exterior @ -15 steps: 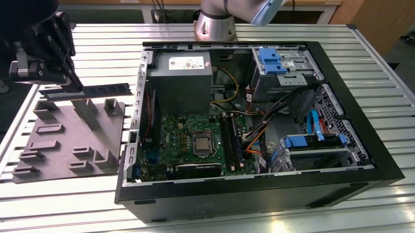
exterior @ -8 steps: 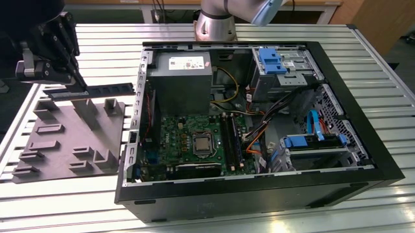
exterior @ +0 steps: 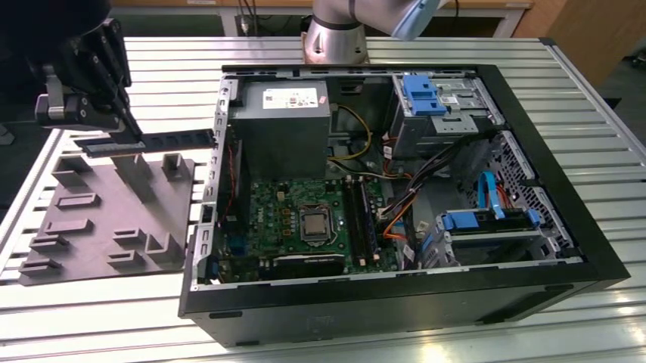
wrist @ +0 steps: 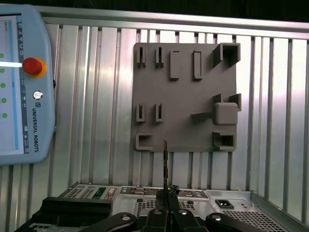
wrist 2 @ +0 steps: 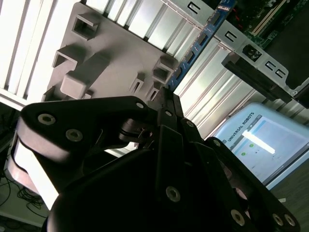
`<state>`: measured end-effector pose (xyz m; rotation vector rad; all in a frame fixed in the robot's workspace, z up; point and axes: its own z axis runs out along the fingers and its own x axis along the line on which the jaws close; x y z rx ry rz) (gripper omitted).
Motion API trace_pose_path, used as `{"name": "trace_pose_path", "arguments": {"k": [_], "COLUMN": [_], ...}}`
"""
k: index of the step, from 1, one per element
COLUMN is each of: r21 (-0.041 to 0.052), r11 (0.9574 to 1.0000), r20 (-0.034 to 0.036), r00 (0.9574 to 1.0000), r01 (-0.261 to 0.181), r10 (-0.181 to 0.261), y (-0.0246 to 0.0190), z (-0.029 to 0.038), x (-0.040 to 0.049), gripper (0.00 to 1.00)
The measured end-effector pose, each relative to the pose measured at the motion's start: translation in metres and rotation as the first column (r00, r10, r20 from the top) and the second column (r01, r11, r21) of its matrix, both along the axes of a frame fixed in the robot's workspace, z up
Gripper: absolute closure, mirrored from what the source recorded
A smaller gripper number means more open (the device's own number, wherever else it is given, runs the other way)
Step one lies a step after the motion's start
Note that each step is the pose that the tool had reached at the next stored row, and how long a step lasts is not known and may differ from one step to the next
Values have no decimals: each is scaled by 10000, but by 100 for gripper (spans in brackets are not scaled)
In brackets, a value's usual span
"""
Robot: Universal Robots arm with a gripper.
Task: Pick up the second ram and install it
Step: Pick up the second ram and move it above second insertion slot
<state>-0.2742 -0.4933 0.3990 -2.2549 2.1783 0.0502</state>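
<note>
- Black gripper (exterior: 125,141) is clamped on the ram (exterior: 151,141), gripping it part-way along so that the longer end points toward the case (exterior: 404,310).
- Seen in the first wrist view, the ram (wrist: 165,162) shows edge-on, straight out from between the fingertips.
- Ram hangs level in the air, above the grey tray (exterior: 101,219) and apart from it, at the exterior view's left. Its free end is near the case wall but outside it.
- Step in hand, as a judgement: the pick-up looks done, this is the carry stage, and the install is not yet done.
- Farther off, the board (exterior: 293,204) lies flat in the open case, its long black slots (exterior: 355,215) well apart from the ram.
- Next move, by judgement, calls for clearing the case wall and turning the ram to run along a free slot, contact edge down. A straight, even press would then seat it. Cables (exterior: 404,204) just beside the slots leave little room for the fingers.
</note>
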Motion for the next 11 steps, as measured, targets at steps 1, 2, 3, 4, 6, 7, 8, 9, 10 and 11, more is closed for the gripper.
{"name": "trace_pose_path", "arguments": {"k": [1,2,3,4,6,7,8,9,10,11], "r21": [0,-1,0,0,0,0,0,0,0,-1], "r11": [10000,10000,10000,10000,10000,10000,10000,10000,10000,10000], "r20": [0,0,0,1,0,0,0,0,0,-1], "r00": [10000,10000,10000,10000,10000,10000,10000,10000,10000,10000], "r01": [0,0,0,0,0,0,0,0,0,0], "r10": [0,0,0,0,0,0,0,0,0,0], "y": [0,0,0,0,0,0,1,1,1,1], "z": [0,0,0,0,0,0,0,0,0,0], "x": [8,17,25,35,52,61,69,78,86,95], "gripper": [89,89,89,89,89,89,89,89,89,89]}}
